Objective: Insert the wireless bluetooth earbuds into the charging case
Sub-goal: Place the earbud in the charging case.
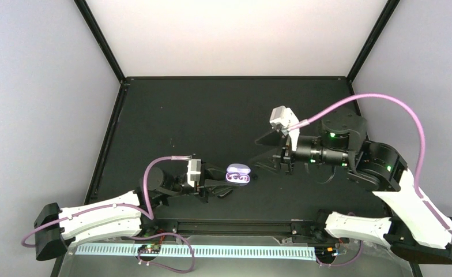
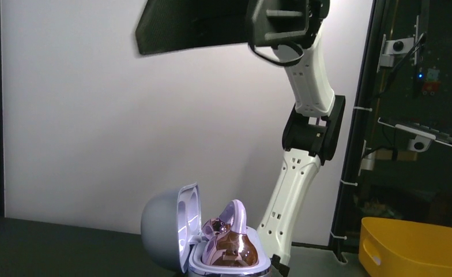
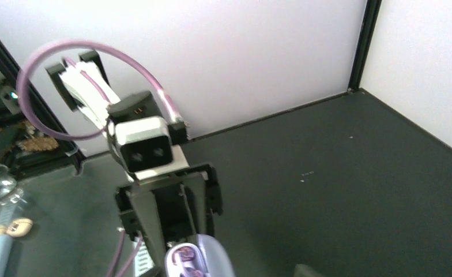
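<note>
The lavender charging case (image 1: pixel 238 175) stands open on the black table near the front middle. In the left wrist view its lid (image 2: pixel 169 231) is tipped back. The glossy pinkish-purple earbuds (image 2: pixel 235 245) sit in its base, one with its stem sticking up. They also show in the right wrist view (image 3: pixel 183 255). My left gripper (image 1: pixel 222 183) lies low at the case's left end, its fingers (image 3: pixel 149 231) closed against the base. My right gripper (image 1: pixel 285 163) hovers open and empty, to the right of the case and above it. No black earbuds are in view.
The right arm (image 2: pixel 304 150) rises behind the case in the left wrist view. A yellow bin (image 2: pixel 414 248) sits off the table to the right. Black frame posts and white walls border the table (image 1: pixel 212 115).
</note>
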